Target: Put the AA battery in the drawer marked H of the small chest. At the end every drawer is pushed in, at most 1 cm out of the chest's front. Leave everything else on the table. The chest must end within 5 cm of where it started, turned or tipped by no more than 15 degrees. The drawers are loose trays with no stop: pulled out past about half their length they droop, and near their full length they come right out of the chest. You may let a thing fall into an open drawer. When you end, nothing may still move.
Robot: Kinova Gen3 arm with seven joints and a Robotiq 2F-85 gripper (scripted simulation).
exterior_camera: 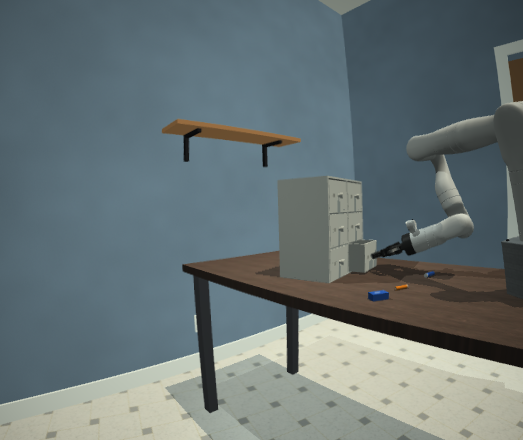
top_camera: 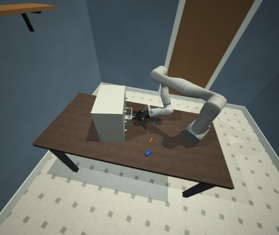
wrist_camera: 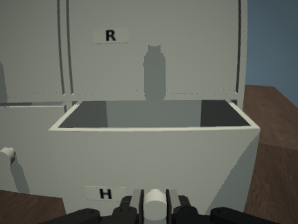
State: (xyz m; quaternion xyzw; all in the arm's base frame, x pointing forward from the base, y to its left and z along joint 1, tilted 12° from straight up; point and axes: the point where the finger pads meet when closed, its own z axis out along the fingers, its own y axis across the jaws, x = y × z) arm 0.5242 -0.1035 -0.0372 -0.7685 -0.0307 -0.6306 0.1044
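The pale chest (top_camera: 108, 128) (exterior_camera: 303, 225) stands upright on the table. Its lower drawer marked H (top_camera: 128, 123) (exterior_camera: 362, 257) (wrist_camera: 155, 155) is pulled partly out and looks level; the visible part of its inside is empty. My gripper (top_camera: 134, 117) (exterior_camera: 374, 255) (wrist_camera: 155, 202) is shut on the round knob of drawer H, one finger each side. A small blue cylinder with a pale end (top_camera: 154, 122) (exterior_camera: 429, 274) and a small orange cylinder (top_camera: 150, 140) (exterior_camera: 401, 287) lie on the table. They are too small to tell which is the AA battery.
A blue box (top_camera: 148, 153) (exterior_camera: 378, 295) lies on the table (top_camera: 71, 128) (exterior_camera: 238, 275) nearer the front edge. The drawer marked R (wrist_camera: 200, 55) is directly above H and pushed in. The other visible drawers look pushed in. A wall shelf (exterior_camera: 233, 131) hangs beyond the table.
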